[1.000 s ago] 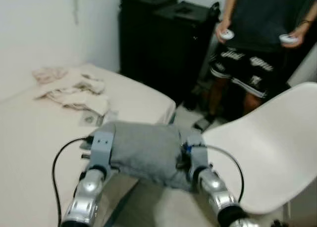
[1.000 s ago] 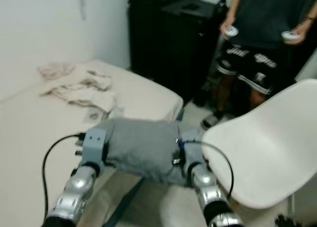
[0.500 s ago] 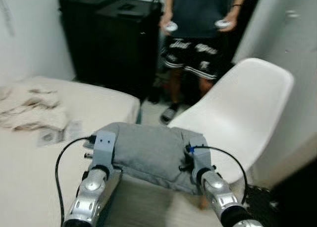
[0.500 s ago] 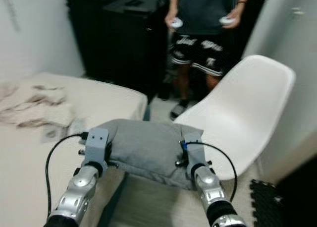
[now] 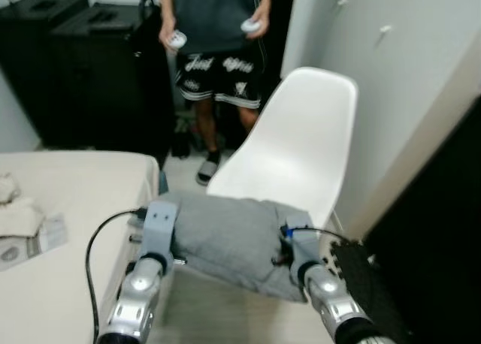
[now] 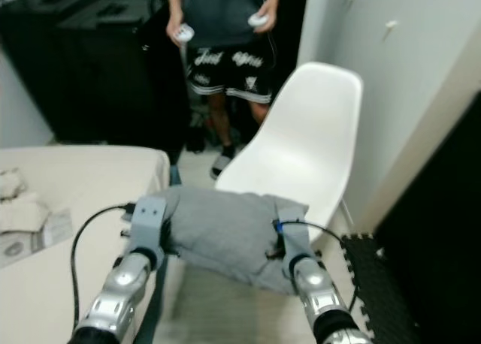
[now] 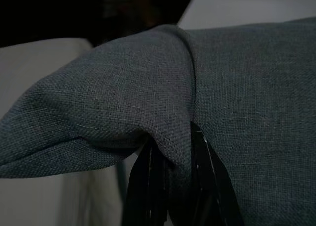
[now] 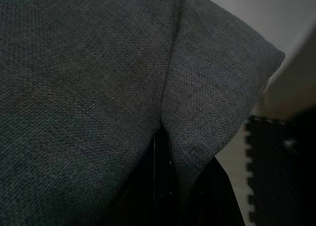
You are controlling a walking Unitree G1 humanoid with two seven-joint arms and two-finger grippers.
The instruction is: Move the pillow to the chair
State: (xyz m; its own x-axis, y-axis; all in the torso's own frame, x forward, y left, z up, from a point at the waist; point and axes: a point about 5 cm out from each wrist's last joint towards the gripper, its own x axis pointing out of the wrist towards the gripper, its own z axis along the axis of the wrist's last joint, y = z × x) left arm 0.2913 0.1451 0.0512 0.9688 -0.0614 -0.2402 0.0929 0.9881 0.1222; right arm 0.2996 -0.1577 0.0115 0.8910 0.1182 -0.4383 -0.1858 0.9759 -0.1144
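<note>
The grey pillow point(image 5: 225, 235) hangs in the air, long axis crosswise between the arms, over the floor gap between the bed point(image 5: 68, 209) and the white chair point(image 5: 293, 156). The left tool point(image 7: 173, 196) and right tool point(image 8: 170, 186) each pinch a fold of an end. A person point(image 5: 218, 51) stands beyond the chair.

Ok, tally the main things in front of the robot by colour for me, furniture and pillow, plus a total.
Grey: 1, the pillow
White: 1, the chair
Cream: 1, the bed
Black: 2, the cases
Total: 5
</note>
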